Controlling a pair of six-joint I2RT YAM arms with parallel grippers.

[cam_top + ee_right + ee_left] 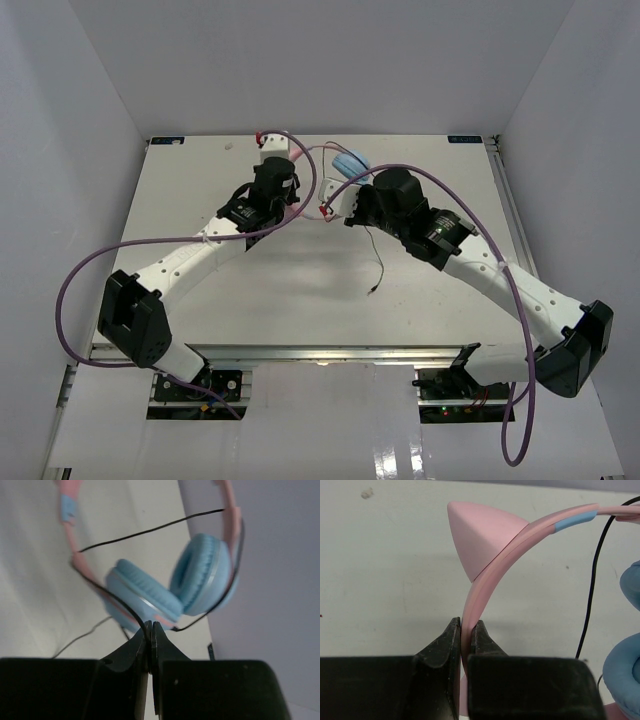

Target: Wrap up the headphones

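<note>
The left gripper (466, 630) is clamped on the pink headband (492, 572), its 2 fingers pressed flat against either face of the band just below 1 cat ear (480, 537). The right gripper (151, 630) has its fingers drawn together on the thin black cable (150, 530), which runs down into the pinch in a V. 1 strand of it crosses in front of the 2 light-blue ear cups (200, 575) and another curves round them.

The headphones (350, 162) sit between the 2 grippers near the far edge of the table (300, 300), about midway between its far corners. The loose cable tail trails toward the middle of the table and ends in the plug (371, 291).

The set looks light. The band should be springy plastic, stiff enough to hold by its flat faces but smooth, so it may twist in the grip. The cups look soft and padded, a poor place to clamp. The cable is limp and slippery, so I judge it best held near the last turn and kept taut.

From above, the arms and purple robot cables (300, 160) cover most of the headphones. I cannot tell whether they are resting on the table or lifted. The second cat ear is only partly visible, and how many turns are made is unclear.
</note>
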